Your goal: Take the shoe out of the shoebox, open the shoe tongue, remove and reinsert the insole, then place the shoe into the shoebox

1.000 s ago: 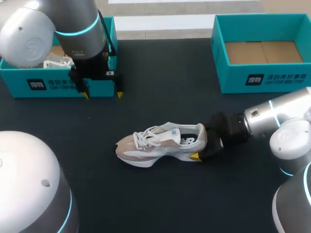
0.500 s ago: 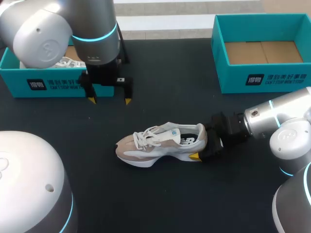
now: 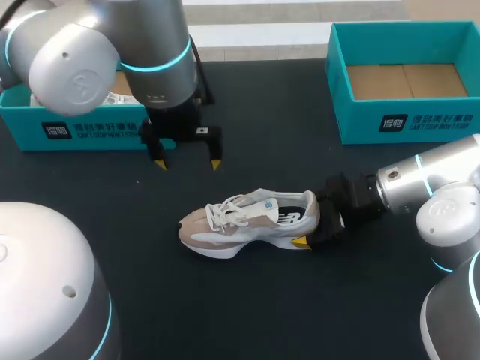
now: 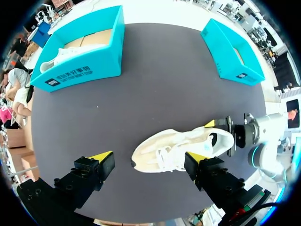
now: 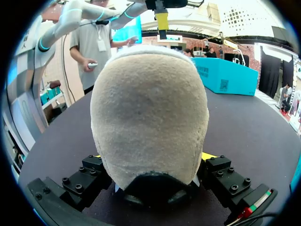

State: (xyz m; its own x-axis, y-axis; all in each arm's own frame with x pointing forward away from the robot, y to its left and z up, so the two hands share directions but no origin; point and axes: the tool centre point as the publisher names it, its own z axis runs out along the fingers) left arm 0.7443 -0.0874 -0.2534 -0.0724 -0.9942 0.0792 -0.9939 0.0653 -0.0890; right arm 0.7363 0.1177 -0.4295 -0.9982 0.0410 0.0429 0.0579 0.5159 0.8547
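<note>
Dark surface (image 3: 247, 307) carries two teal boxes, task at tongue-opening stage by my reading

Head view: left box (image 3: 90, 131) holds a second shoe (image 3: 118, 97); right box (image 3: 405, 124) shows only its cardboard floor. Shoe (image 3: 251, 219) stands on its sole between them, well apart from both, toe toward the left arm's side. Right claw (image 3: 321, 223) sits at the heel, one yellow tip showing beside the sole. Left claw (image 3: 187, 161) hangs in front of the left box, jaws wide, empty, clear of the shoe

Left wrist view: shoe ahead of the spread fingers, laces and tongue uppermost, nothing between the tips. Right claw visible at the far heel end

Right wrist view: heel fills the gap between the fingers, both pressed to its sides, so the right claw is clamped on the shoe. One tip of the left claw hangs beyond the shoe

Risks (judgement):
- the only hold is at the heel; a downward push on the tongue could pivot the toe or slide the heel out
- wide fingertips could snag the laces and drag the shoe
- soft heel padding may give, loosening the clamp
</note>
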